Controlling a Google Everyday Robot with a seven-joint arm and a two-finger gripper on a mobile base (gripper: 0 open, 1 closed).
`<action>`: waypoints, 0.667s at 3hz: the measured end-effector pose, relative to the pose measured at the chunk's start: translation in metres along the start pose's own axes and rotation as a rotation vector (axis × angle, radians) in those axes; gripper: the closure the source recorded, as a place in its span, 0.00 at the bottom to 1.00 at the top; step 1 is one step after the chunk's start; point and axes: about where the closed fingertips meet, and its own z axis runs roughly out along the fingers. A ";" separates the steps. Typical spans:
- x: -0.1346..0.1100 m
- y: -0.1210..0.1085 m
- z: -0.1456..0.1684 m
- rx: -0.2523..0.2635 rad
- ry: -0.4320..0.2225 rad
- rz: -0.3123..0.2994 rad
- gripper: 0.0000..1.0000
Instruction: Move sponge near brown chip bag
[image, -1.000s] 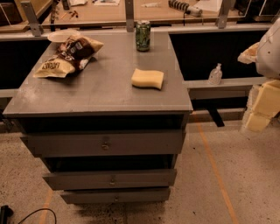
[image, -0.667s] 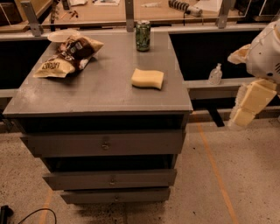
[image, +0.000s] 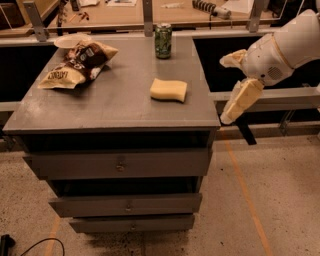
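Note:
The pale yellow sponge (image: 169, 90) lies flat on the right half of the grey cabinet top (image: 110, 107). The brown chip bag (image: 75, 65) lies at the back left of the same top, well apart from the sponge. My gripper (image: 225, 91) hangs off the cabinet's right edge, to the right of the sponge and well above the height of the top. Its cream fingers (image: 241, 100) stand apart with nothing between them. It touches neither the sponge nor the cabinet.
A green drink can (image: 163, 41) stands upright at the back of the top, behind the sponge. A white dish (image: 67, 40) sits behind the chip bag. A workbench (image: 125, 15) with clutter runs along the back. Drawers (image: 120, 162) are below, and a rail (image: 280, 97) is to the right.
My gripper has moved left toward the cabinet's right edge, closer to the sponge. The sponge, chip bag and can have not moved.

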 end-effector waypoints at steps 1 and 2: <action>0.003 -0.040 0.040 -0.064 -0.158 0.043 0.00; 0.003 -0.040 0.040 -0.064 -0.158 0.044 0.00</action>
